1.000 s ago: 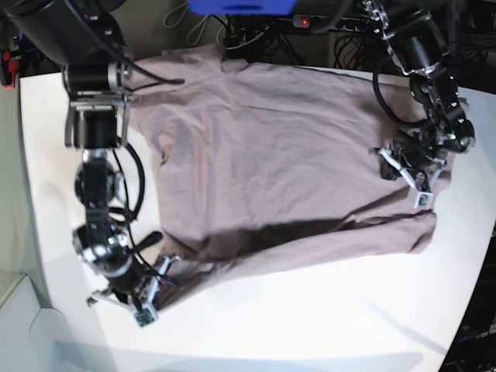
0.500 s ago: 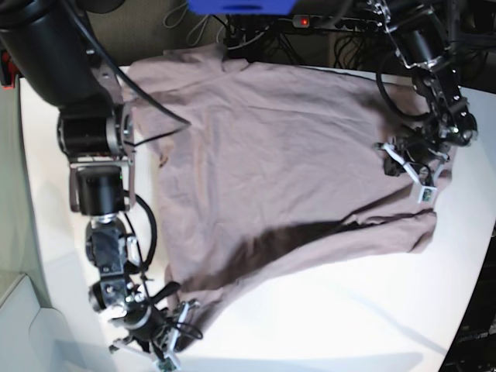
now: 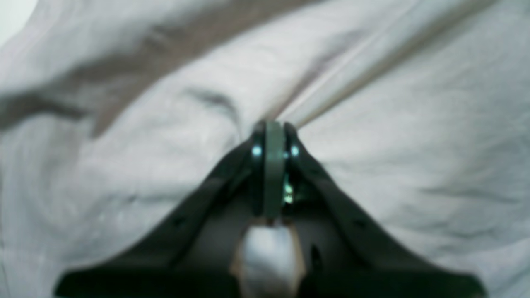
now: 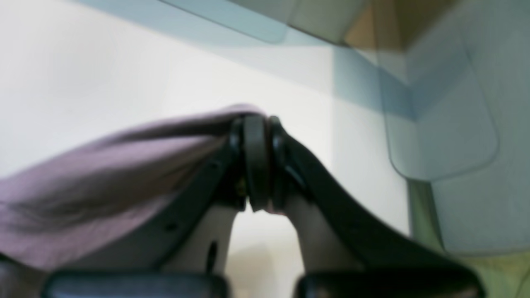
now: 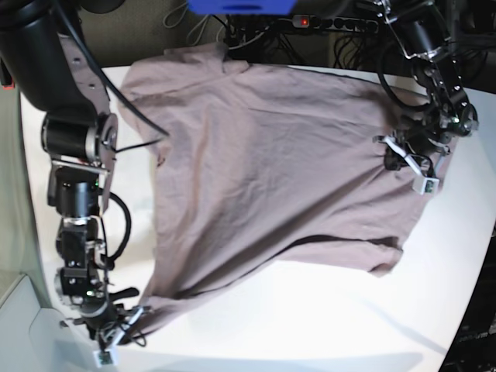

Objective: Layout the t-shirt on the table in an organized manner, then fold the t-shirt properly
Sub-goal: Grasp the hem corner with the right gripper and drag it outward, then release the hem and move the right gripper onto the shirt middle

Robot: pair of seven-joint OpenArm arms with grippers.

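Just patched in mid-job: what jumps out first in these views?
The mauve t-shirt dominates, spread across most of the white table, its far edge hanging past the table's back. Each arm pinches it: the right gripper is shut on a corner near the front edge at the base view's left, and the left gripper is shut on the cloth at the right side.

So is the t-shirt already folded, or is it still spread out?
Mostly spread: the t-shirt lies open across the table, with its lower right corner sticking out.

Black jointed arms (image 5: 77, 147) trailing looped black cables (image 5: 128, 221).
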